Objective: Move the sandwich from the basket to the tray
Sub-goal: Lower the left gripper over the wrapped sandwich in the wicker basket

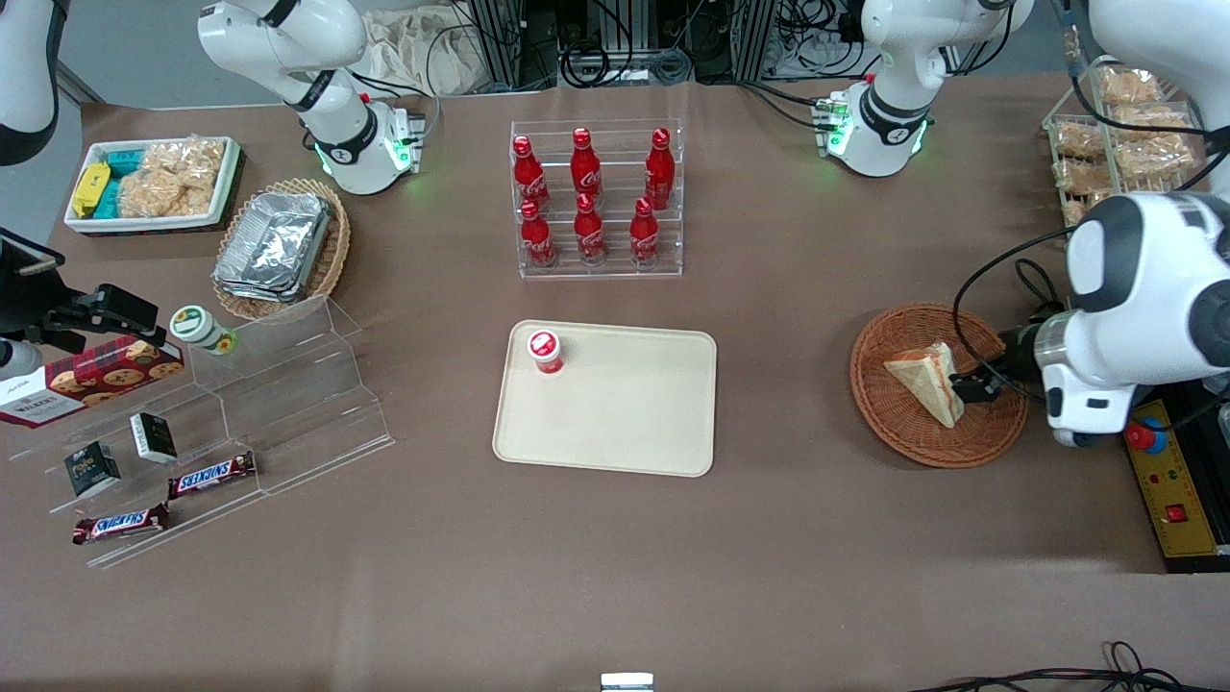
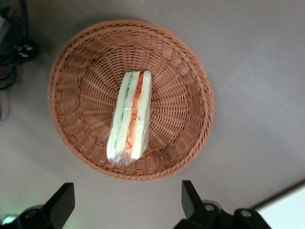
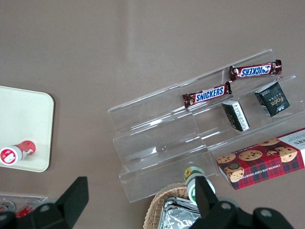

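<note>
— Where is the left arm's black two-finger gripper?

— Above the round, reddish-brown woven wicker basket, at the working arm's end of the table. Its fingers stand wide apart with nothing between them, and in the wrist view they sit outside the basket's rim.

— And the sandwich?

— The triangular wedge sandwich in clear wrap, pale bread with green and red filling at its edge, lies in the middle of the basket. In the front view the gripper shows right at the sandwich, though I cannot tell that it touches it.

— The tray?

— The flat, cream-beige rectangular plastic tray with rounded corners lies in the middle of the brown table, well apart from the basket. A small red-and-white cup stands in one of its corners farther from the front camera. Farther still stands a clear rack of six red bottles.
</note>
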You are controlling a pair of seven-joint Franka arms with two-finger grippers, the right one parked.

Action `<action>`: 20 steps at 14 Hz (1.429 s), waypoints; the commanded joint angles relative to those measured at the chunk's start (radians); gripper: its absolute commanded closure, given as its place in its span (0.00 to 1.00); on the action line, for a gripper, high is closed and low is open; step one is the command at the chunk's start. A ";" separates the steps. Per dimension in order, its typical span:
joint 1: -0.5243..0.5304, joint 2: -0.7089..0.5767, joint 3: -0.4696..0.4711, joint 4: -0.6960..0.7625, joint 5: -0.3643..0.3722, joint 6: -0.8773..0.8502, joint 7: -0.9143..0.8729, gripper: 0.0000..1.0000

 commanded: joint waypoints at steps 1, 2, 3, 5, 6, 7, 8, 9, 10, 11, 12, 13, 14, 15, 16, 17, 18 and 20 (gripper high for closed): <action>0.007 -0.030 -0.006 -0.113 0.002 0.106 -0.007 0.00; 0.007 -0.030 -0.006 -0.142 0.003 0.138 0.001 0.00; 0.007 -0.030 -0.006 -0.166 0.003 0.170 0.004 0.00; 0.008 -0.033 -0.004 -0.224 0.008 0.229 0.006 0.00; 0.008 -0.032 -0.004 -0.246 0.008 0.250 0.007 0.00; 0.008 -0.029 0.000 -0.264 0.009 0.276 0.007 0.00; 0.011 -0.026 0.005 -0.280 0.011 0.302 0.009 0.00; 0.024 -0.021 0.005 -0.297 0.017 0.324 0.010 0.00; 0.028 -0.015 0.005 -0.308 0.031 0.338 0.010 0.00; 0.030 -0.013 0.005 -0.321 0.032 0.358 0.010 0.00; 0.030 -0.009 0.007 -0.337 0.032 0.385 0.024 0.00; 0.030 -0.003 0.011 -0.353 0.032 0.417 0.045 0.00; 0.030 0.011 0.020 -0.358 0.032 0.442 0.050 0.00; 0.030 0.017 0.024 -0.358 0.034 0.447 0.052 0.00; 0.030 0.017 0.024 -0.357 0.032 0.447 0.052 0.01; 0.030 0.017 0.024 -0.357 0.032 0.445 0.053 0.12; 0.028 0.017 0.022 -0.355 0.034 0.445 0.055 0.33; 0.025 0.019 0.022 -0.348 0.032 0.439 0.076 0.59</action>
